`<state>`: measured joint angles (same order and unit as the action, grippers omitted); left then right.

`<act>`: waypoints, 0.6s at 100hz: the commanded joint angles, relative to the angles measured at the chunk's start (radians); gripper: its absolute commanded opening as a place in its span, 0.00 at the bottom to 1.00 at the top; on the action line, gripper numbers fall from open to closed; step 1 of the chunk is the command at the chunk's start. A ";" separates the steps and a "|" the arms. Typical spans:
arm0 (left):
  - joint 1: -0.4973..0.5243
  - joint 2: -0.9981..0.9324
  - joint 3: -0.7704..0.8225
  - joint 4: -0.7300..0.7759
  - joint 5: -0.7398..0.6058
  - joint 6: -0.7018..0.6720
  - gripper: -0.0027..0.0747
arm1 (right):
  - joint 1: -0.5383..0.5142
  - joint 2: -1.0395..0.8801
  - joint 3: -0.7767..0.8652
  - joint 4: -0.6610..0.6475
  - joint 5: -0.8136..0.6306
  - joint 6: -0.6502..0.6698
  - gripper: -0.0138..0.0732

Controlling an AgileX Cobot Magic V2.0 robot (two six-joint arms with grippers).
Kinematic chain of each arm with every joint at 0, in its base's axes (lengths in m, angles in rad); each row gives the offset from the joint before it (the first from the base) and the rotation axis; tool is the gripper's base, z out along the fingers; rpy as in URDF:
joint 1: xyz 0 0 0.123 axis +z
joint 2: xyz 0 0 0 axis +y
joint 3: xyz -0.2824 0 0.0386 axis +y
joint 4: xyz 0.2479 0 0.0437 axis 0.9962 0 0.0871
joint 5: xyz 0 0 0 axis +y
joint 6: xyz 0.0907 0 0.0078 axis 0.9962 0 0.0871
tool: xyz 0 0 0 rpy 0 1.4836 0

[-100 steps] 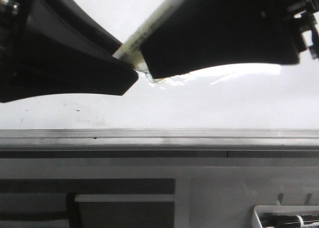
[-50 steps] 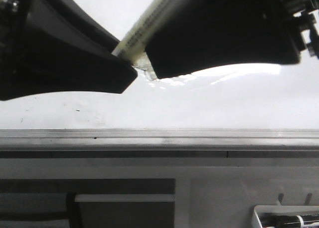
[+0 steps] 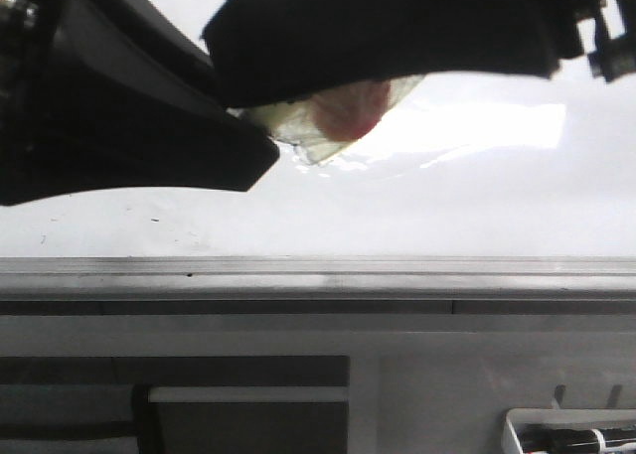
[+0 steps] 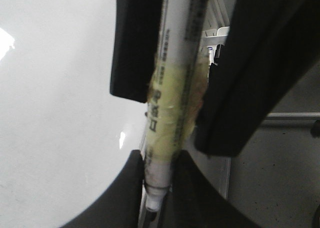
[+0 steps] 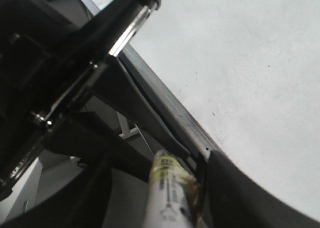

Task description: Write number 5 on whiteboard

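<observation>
Whiteboard (image 3: 417, 206): glossy white, lying flat across the upper half of the front view, with a bright glare patch right of the middle and a few small black specks toward the left. Bordered along its near edge by a grey brushed-metal frame (image 3: 318, 271), with dark grey panels (image 3: 179, 370) below it.

At the left, above the board's near-left part: left gripper (image 4: 159, 158), black and wide, reaching inward toward the middle. Closed on a white marker (image 4: 172, 63); in the left wrist view both dark fingers (image 4: 125, 188) press against the thin lower part of the barrel, with the narrow nib end between them.

In the middle: a band of yellowish tape (image 4: 172, 113) wrapped around the marker barrel, with printed black text on it. Seen from the front as a pale yellow patch with a reddish tint, just beside the tip of the left gripper. Cannot tell whether the marker touches the board.

To the right, above the middle and right part of the board: right gripper (image 5: 162, 173), black, covering most of the marker in the front view. Open around the taped part, one finger on each side of the tape in the left wrist view.

At the far right, below the frame: corner of a white tray (image 3: 517, 422) with a dark pen-like thing inside.
</observation>
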<state>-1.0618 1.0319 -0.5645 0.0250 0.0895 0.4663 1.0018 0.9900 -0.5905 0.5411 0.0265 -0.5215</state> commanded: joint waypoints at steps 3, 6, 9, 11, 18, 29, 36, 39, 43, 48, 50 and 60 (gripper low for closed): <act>-0.008 -0.012 -0.034 -0.005 -0.074 -0.003 0.01 | 0.006 -0.006 -0.036 0.002 -0.082 -0.002 0.46; -0.008 -0.012 -0.034 -0.005 -0.074 -0.003 0.01 | 0.006 -0.004 -0.036 0.002 -0.079 -0.002 0.41; -0.008 -0.012 -0.034 -0.005 -0.074 -0.003 0.01 | 0.006 -0.004 -0.036 0.002 -0.073 -0.002 0.36; -0.008 -0.012 -0.034 -0.005 -0.074 -0.003 0.01 | 0.006 -0.004 -0.036 0.002 -0.069 -0.002 0.32; -0.008 -0.012 -0.034 -0.005 -0.074 -0.004 0.01 | 0.006 -0.002 -0.036 0.002 -0.058 -0.002 0.17; -0.008 -0.012 -0.034 -0.025 -0.074 -0.014 0.01 | 0.006 -0.002 -0.036 0.002 -0.059 -0.002 0.09; -0.008 -0.012 -0.034 -0.072 -0.074 -0.014 0.07 | 0.006 -0.002 -0.036 0.002 -0.057 -0.002 0.09; -0.008 -0.012 -0.034 -0.093 -0.074 -0.014 0.13 | 0.006 -0.002 -0.036 0.002 -0.055 -0.002 0.09; -0.008 -0.014 -0.034 -0.126 -0.074 -0.014 0.21 | 0.006 -0.002 -0.036 0.002 -0.055 -0.002 0.09; -0.008 -0.016 -0.034 -0.165 -0.074 -0.014 0.37 | 0.006 -0.002 -0.036 0.002 -0.055 -0.002 0.09; -0.008 -0.018 -0.034 -0.181 -0.074 -0.014 0.41 | 0.006 -0.002 -0.036 0.002 -0.055 -0.002 0.09; -0.008 -0.046 -0.034 -0.230 -0.074 -0.014 0.62 | -0.001 -0.002 -0.036 -0.015 -0.048 -0.002 0.09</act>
<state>-1.0633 1.0251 -0.5645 -0.1430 0.1040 0.4603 1.0078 0.9954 -0.5905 0.5385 0.0256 -0.5274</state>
